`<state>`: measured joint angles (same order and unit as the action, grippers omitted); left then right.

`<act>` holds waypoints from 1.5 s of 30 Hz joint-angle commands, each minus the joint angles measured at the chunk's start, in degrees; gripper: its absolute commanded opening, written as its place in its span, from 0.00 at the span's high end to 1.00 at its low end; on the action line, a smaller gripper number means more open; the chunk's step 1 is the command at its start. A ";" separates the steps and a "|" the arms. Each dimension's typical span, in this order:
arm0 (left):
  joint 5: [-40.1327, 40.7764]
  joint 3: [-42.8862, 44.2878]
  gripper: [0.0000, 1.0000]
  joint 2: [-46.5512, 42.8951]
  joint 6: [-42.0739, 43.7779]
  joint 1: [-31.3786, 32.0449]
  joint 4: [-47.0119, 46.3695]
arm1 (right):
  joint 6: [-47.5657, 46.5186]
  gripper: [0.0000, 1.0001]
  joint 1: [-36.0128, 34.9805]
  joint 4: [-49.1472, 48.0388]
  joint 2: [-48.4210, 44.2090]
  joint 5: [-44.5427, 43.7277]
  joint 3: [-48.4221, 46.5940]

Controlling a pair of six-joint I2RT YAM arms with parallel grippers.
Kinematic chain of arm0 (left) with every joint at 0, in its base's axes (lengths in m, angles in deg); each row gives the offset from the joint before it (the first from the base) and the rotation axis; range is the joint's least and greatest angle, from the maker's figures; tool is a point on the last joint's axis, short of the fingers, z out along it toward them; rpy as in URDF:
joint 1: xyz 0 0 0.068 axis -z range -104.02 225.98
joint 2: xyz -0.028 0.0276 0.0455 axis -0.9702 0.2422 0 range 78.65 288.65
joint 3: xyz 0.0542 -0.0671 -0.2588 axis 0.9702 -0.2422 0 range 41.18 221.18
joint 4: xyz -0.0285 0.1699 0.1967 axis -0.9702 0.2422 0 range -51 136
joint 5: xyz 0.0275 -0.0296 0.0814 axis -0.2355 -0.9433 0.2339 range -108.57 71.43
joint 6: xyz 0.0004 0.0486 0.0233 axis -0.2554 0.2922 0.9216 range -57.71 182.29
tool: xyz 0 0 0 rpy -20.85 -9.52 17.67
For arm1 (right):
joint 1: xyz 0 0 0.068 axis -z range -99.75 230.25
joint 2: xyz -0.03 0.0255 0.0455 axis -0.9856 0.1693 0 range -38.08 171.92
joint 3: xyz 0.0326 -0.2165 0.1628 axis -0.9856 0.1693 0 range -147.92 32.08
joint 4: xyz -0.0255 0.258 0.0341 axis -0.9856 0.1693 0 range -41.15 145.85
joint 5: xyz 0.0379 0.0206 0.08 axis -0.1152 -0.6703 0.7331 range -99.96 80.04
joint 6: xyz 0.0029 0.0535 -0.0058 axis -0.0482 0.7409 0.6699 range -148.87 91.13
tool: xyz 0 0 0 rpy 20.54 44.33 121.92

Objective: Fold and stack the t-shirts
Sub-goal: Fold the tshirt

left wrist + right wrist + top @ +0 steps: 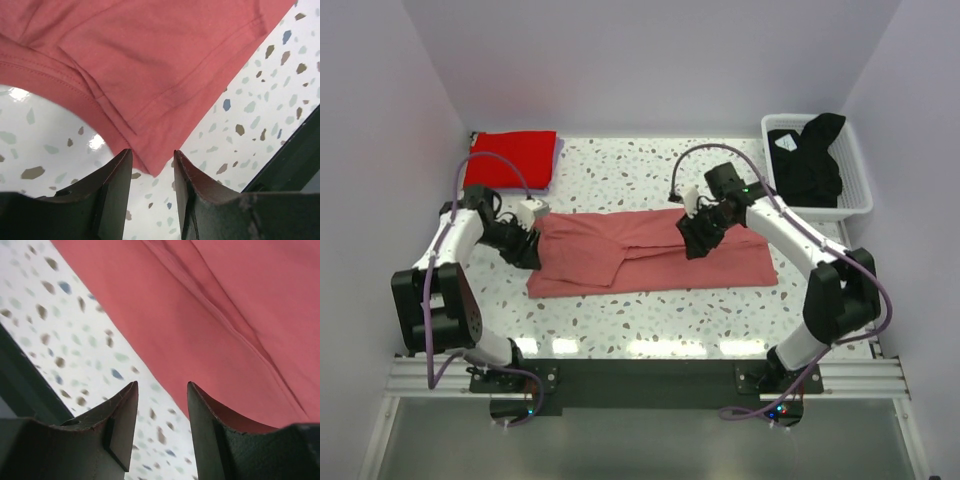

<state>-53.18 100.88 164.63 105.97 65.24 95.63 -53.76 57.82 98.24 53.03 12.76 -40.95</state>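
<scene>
Nearest the arm bases a bare strip of the speckled counter (620, 320) runs along the front. Just beyond it the salmon-pink t-shirt (650, 265) lies flat across the middle, a long band stretched from 9 o'clock to 3 o'clock with folds running along it. The left end effector (527, 248) sits low at the shirt's 9 o'clock end, right at the edge of the cloth. In the left wrist view its fingers (112, 200) stand a narrow gap apart with nothing pinched. A folded corner of the pink shirt points down into the mouth of that gap, and the rest of the cloth spreads away toward 12 o'clock; I cannot tell whether the tips touch it. The right end effector (698, 238) hangs over the shirt's middle, a little toward 1 o'clock of its centre, above a fold line. In the right wrist view its fingers (220, 440) are likewise parted by a narrow gap and hold nothing. Speckled counter shows between them, and the shirt's edge runs from 11 o'clock down to 5 o'clock, passing behind the finger on the 3 o'clock side. Farther back, the red t-shirt (512, 158) lies folded in the 10 o'clock corner, well apart from the pink one. In the 2 o'clock corner the white slatted basket (855, 175) holds the black t-shirt (807, 155), bunched up.
</scene>
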 commanded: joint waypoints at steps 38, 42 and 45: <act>2.35 -4.07 0.67 10.62 -13.10 3.36 -9.42 | 65.75 0.50 -21.77 -45.17 26.22 9.53 1.84; 2.62 -3.81 0.69 9.83 -12.92 3.27 -9.07 | 65.23 0.51 -21.69 -42.28 24.30 10.32 1.75; 3.06 -3.19 0.71 9.65 -12.74 3.36 -8.46 | 63.30 0.52 -21.68 -38.77 21.83 9.98 1.84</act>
<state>-49.88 97.17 176.34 93.03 68.26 87.76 10.63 36.75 55.36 77.88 22.55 -37.98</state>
